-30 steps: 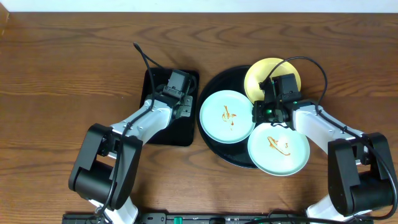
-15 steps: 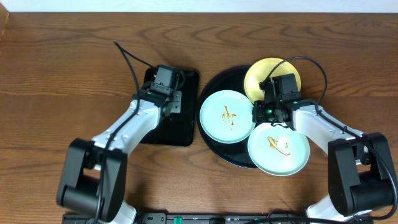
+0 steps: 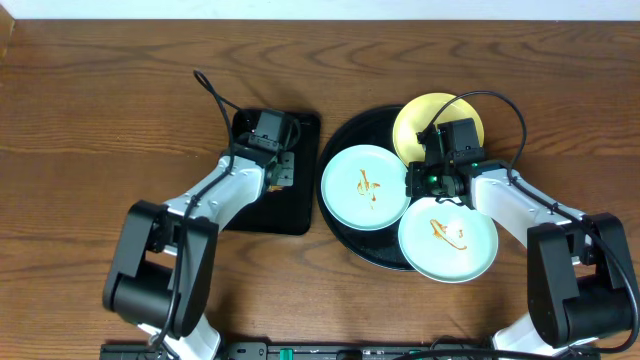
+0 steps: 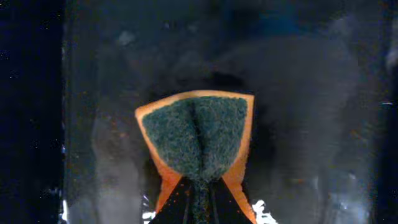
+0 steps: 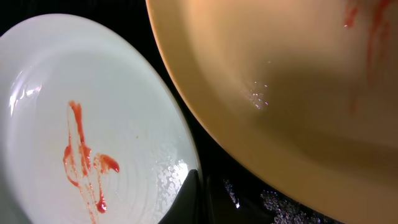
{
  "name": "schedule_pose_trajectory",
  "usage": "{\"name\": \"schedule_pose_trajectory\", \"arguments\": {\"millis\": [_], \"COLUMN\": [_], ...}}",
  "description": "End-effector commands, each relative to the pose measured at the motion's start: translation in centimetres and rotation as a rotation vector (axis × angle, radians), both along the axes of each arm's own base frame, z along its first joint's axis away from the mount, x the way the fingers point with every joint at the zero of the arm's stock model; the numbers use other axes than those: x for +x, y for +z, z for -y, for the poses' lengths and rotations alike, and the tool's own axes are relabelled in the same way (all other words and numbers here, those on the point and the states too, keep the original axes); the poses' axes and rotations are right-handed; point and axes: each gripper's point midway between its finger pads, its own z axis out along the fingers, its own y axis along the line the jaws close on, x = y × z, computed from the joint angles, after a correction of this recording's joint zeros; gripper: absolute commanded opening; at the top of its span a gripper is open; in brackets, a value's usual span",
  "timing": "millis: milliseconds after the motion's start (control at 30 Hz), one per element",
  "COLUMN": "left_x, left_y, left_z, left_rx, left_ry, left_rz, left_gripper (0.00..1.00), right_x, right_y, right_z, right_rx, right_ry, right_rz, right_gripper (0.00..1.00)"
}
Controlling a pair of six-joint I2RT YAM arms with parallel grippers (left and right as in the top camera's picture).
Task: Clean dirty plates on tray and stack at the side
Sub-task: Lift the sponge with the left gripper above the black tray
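Three plates lie on the round black tray: a mint-blue plate at its left and a second mint-blue plate at its front right, both with sauce smears, and a pale yellow plate at the back. My left gripper wipes the small rectangular tray, shut on a folded orange sponge with a dark green scouring face. My right gripper is low over the round tray, shut on the rim of the left mint plate, beside the yellow plate.
A small rectangular black tray sits left of the round tray, under my left gripper; its wet glossy floor fills the left wrist view. Bare wooden table surrounds both trays.
My left arm swung left over the rectangular tray, then came partly back to the right, with the sponge in its jaws. The right arm and the plates have not moved.
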Motion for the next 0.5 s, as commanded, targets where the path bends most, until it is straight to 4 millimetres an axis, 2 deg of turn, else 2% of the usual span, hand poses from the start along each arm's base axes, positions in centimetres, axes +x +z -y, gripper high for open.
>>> {"name": "schedule_pose_trajectory", "arguments": {"millis": [0,133,300,467], "left_x": [2.0,2.2,2.4,3.2], "left_y": [5.7,8.6,11.2,14.9], "left_z": [1.7,2.1,2.2,2.4], "left_rx": [-0.111,-0.153,-0.175,-0.207], "left_ry": [-0.016,-0.029,-0.032,-0.044], "left_rz": [0.143,0.211,0.282,0.402], "left_gripper": [0.07,0.08,0.07,0.07], "right_x": [0.6,0.6,0.6,0.6], "right_y": [0.1,0.1,0.1,0.1], "right_z": [0.2,0.2,0.2,0.2], "right_rx": [-0.009,-0.009,-0.009,-0.009], "right_ry": [-0.022,-0.021,-0.021,-0.021], "right_rz": [0.008,0.008,0.008,0.008], "right_gripper": [0.01,0.01,0.01,0.01]}}
